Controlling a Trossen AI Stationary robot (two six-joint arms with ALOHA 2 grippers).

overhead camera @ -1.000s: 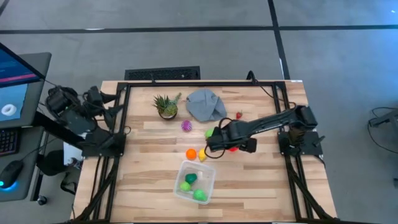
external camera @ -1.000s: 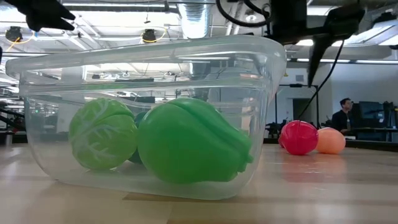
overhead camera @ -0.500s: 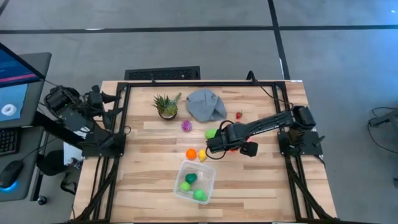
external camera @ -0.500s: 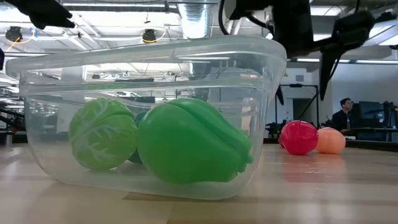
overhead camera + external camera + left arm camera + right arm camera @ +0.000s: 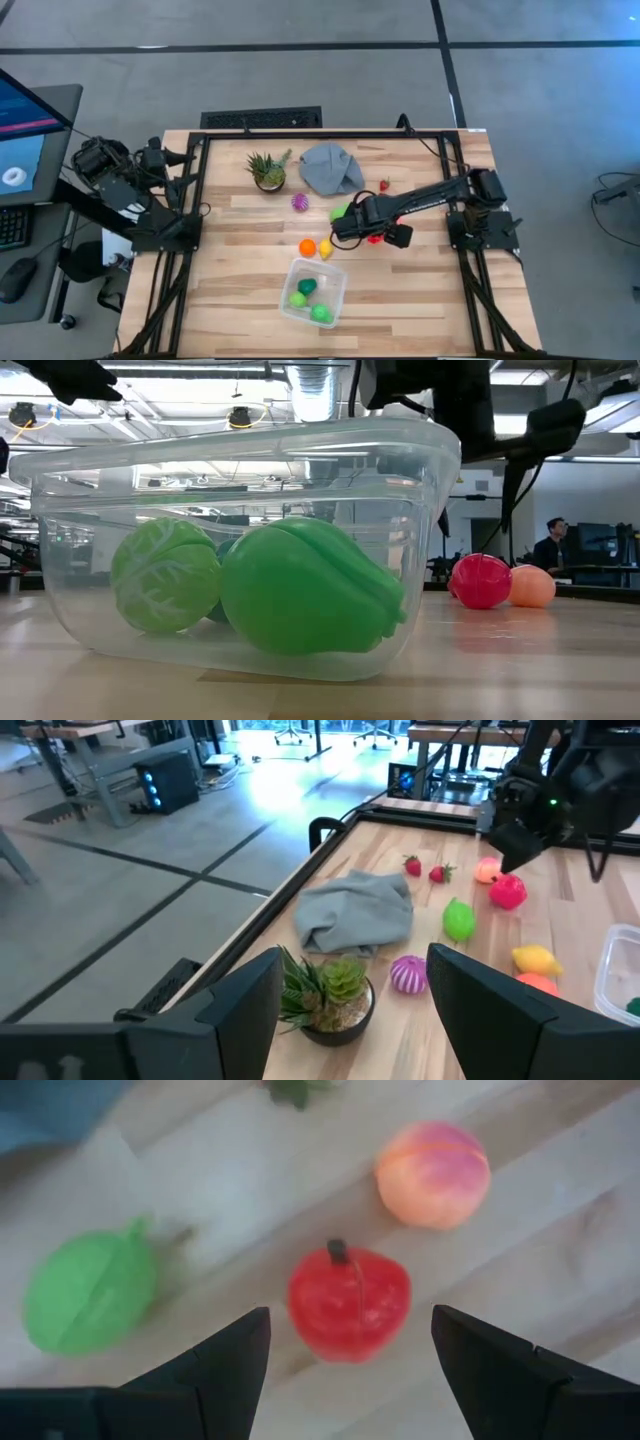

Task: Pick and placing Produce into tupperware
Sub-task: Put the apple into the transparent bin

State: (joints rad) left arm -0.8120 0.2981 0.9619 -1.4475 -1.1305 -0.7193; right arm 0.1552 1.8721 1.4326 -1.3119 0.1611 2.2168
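Near the middle of the light wooden slatted table (image 5: 420,290), the right gripper (image 5: 350,1355) hangs over a small red toy apple with a dark stem (image 5: 349,1302), its two dark fingers spread wide to either side of it and not touching it. Just beside the apple sit a peach-coloured round toy fruit (image 5: 434,1173) and a green toy pear-ish thing (image 5: 89,1289). Closer to the front edge is the clear rectangular plastic tupperware with rounded corners (image 5: 420,470), already holding a green toy cabbage (image 5: 165,574), a bigger bright green toy vegetable (image 5: 310,587) and something darker green behind them. An orange ball (image 5: 307,246) and yellow lemon (image 5: 325,248) lie right next to the container. Off the left edge, the left gripper (image 5: 350,1005) waits, fingers parted and holding nothing, facing the crumpled grey cloth (image 5: 355,908) and spiky potted plant (image 5: 325,990) at the back.
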